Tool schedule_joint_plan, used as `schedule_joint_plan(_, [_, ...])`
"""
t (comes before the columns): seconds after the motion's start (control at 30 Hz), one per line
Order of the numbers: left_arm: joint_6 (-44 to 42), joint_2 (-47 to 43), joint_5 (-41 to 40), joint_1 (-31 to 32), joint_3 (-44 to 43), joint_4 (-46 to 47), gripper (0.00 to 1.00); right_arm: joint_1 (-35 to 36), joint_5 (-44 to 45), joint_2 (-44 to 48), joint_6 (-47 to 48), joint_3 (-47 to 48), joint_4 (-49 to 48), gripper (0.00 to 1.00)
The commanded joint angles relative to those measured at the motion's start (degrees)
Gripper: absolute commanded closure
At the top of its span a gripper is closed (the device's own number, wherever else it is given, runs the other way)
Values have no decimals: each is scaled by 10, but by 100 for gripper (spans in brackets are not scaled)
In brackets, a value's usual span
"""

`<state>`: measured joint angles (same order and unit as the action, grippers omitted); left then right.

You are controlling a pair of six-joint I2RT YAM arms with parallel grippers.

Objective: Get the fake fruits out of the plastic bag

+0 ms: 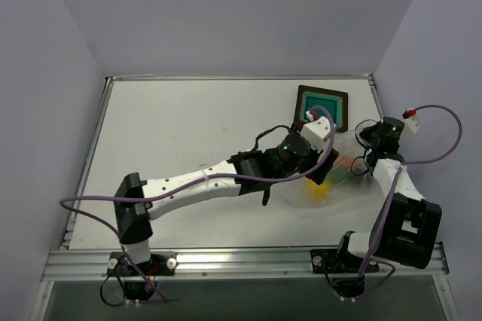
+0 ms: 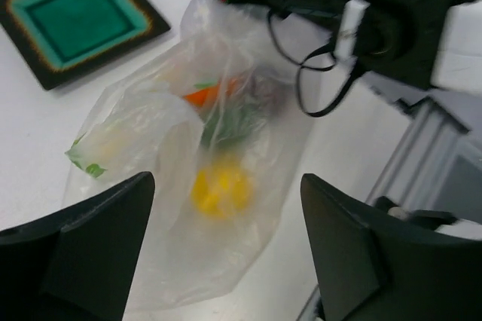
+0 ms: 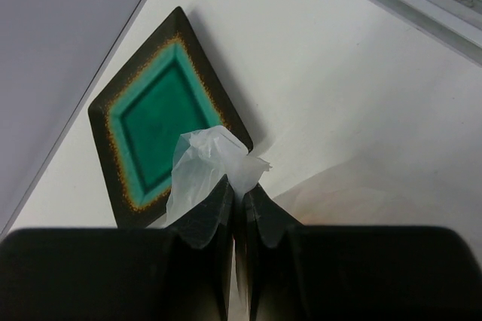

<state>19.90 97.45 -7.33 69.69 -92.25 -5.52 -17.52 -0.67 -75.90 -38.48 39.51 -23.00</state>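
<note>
The plastic bag (image 2: 188,185) lies crumpled on the desk (image 1: 188,132) close to the right edge, on the near side of the far right corner. Through its cloudy film the fake fruits show as a lemon (image 2: 220,189) low down, a green one (image 2: 233,121) above it and an orange one (image 2: 207,95) higher up. A darker shape beside them is too blurred to name.

Just beyond the bag sits a dark square tray (image 3: 162,121) with a teal inside. It holds nothing, and one corner points toward the bag.

The right pincer (image 3: 237,215) is pressed together on a white tuft of the bag's top edge, pinching it above the desk with the tray behind. Its arm folds up steeply from the near right corner, a purple cable (image 1: 440,121) looping over it.

The left pincer (image 2: 226,261) is spread wide, well above the bag and the lemon, and touches neither. The left arm stretches long and high from the near left corner across the desk. The right arm's dark wrist crowds the space at the right side of the bag.
</note>
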Motion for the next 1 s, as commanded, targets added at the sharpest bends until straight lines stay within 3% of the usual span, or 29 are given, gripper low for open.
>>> schedule_joint_plan(0.0, [-45,59,-74,-9,-92,-114,20,5,-30,27,-5,-10,-7,95])
schedule_joint_plan(0.13, [-71,129,-142,-11,-169,-159,9,6,-36,36,-4,-19,-6,95])
schedule_joint_plan(0.27, [-82,201,-169,-27,-220,-186,7,6,-44,38,-4,-26,-12,95])
schedule_joint_plan(0.37, [-78,241,-146,-47,-254,-202,9,6,-48,42,-5,-33,-27,95])
schedule_joint_plan(0.47, [-90,259,-170,-58,-261,-190,30,6,-53,42,-4,-36,-34,95])
schedule_joint_plan(0.5, [-94,259,-182,-62,-253,-179,51,6,-56,42,-4,-37,-36,95])
schedule_joint_plan(0.57, [-95,252,-188,-76,-235,-155,75,6,-58,37,-4,-40,-46,95])
schedule_joint_plan(0.6, [-87,244,-185,-82,-221,-144,94,6,-58,35,-4,-41,-48,95])
schedule_joint_plan(0.63, [-82,232,-165,-87,-179,-130,97,6,-57,26,-3,-40,-49,95])
schedule_joint_plan(0.77, [-58,127,-111,-101,-21,3,98,4,-41,-3,2,-27,-57,96])
schedule_joint_plan(0.97, [16,34,-54,-113,149,92,98,-3,-42,-73,11,35,-63,96])
